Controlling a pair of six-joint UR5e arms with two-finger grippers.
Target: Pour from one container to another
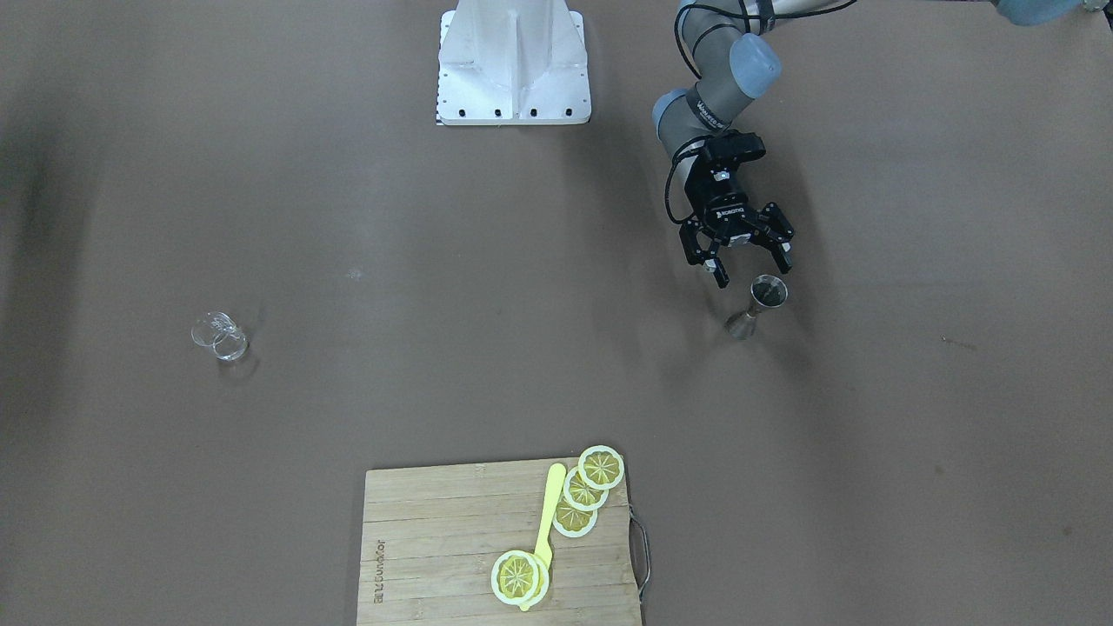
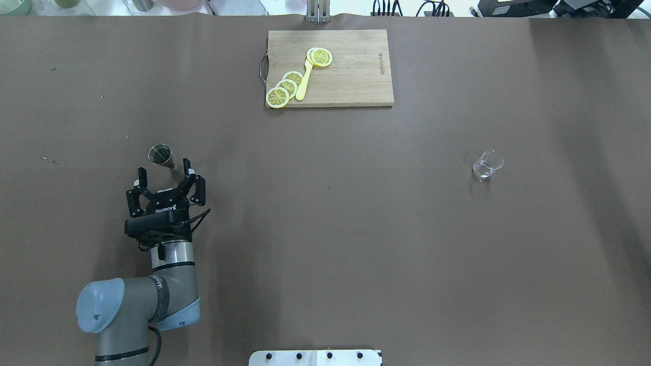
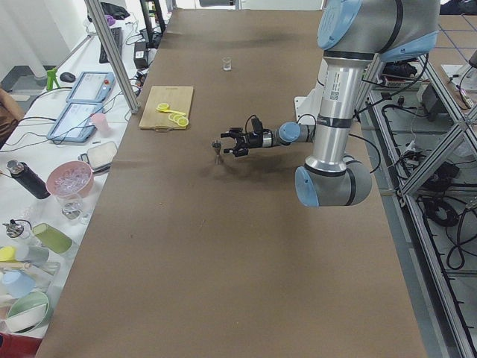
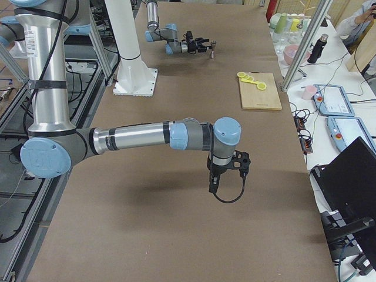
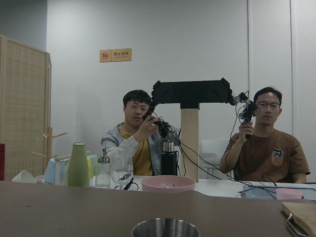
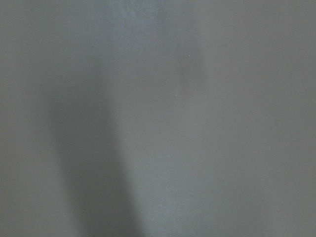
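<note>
A metal jigger (image 1: 753, 311) stands upright on the brown table on my left side, also seen in the overhead view as the jigger (image 2: 160, 154). My left gripper (image 1: 753, 271) is open and held level, its fingers just short of the jigger on either side, not touching. In the left wrist view the jigger's rim (image 5: 165, 228) shows at the bottom edge. A small clear glass (image 2: 487, 164) stands far off on the right side, the same glass (image 1: 222, 337). My right gripper (image 4: 213, 182) hangs over bare table; whether it is open or shut I cannot tell.
A wooden cutting board (image 2: 351, 76) with lemon slices (image 2: 285, 87) and a yellow utensil (image 2: 304, 81) lies at the table's far edge. The white robot base (image 1: 513, 69) sits at the near edge. Two people (image 5: 143, 133) and cups are beyond the table's far edge.
</note>
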